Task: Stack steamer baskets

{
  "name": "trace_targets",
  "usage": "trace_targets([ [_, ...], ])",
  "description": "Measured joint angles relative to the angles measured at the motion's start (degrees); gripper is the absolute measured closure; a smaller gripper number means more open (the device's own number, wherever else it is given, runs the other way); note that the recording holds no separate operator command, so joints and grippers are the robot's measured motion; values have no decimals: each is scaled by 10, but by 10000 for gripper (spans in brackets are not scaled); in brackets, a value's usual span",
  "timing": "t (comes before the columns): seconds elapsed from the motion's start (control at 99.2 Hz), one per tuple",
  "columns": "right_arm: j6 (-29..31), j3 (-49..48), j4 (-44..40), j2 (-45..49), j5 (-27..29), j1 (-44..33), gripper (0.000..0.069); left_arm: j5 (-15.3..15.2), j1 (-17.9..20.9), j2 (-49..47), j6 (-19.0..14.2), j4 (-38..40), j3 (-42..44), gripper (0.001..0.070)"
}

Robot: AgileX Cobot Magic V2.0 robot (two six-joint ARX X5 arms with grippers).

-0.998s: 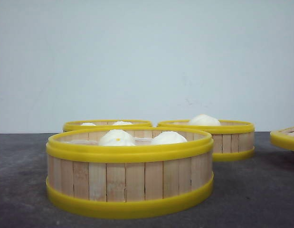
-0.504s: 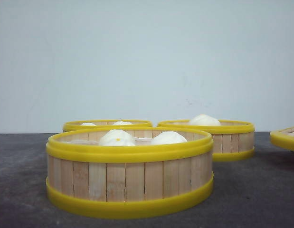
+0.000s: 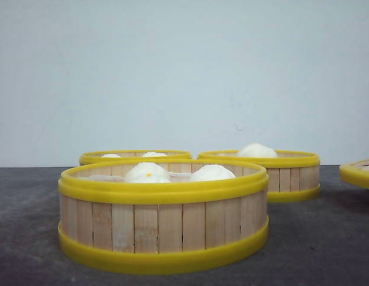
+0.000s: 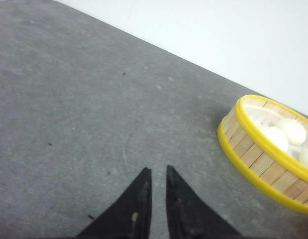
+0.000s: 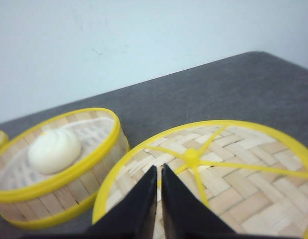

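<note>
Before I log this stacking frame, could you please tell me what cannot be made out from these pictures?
- Rear left basket: front view shows only its rim; the front basket hides its wall.
- Woven lid: cut off by the front view's right edge and the right wrist view's bottom edge.
- Left gripper and right gripper: absent from the front view; the wrist views show only their nearly closed fingertips.
- The number of buns in the front basket: its near rim hides the floor.

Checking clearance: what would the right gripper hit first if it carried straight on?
Probably the woven lid with yellow spokes, lying right beyond the right gripper; its height above the lid is unclear.
</note>
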Motion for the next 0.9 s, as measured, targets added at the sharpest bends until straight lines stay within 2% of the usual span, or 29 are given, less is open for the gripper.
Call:
trace_targets([
  [0.081,30,0,3,0,0,0,680,6,0,0,-18,0,0,685],
  [0.232,80,11,-6,3,1,0,682,38,0,4,-31,-12,19,685],
  [0.413,103,110,-16,66,2,0,683,44,0,64,-34,-3,135,685],
  [0.554,79,224,-47,166,2,0,683,59,0,170,1,-18,253,685],
  [0.736,-9,378,-108,280,-15,0,683,62,0,299,51,-75,402,685],
  [0.806,-38,417,-134,305,-16,0,678,76,0,335,72,-82,438,667],
  [0.847,-52,432,-146,313,-18,0,645,90,0,349,83,-84,449,625],
  [0.897,-64,442,-151,321,-25,1,542,111,-2,364,96,-93,457,536],
])
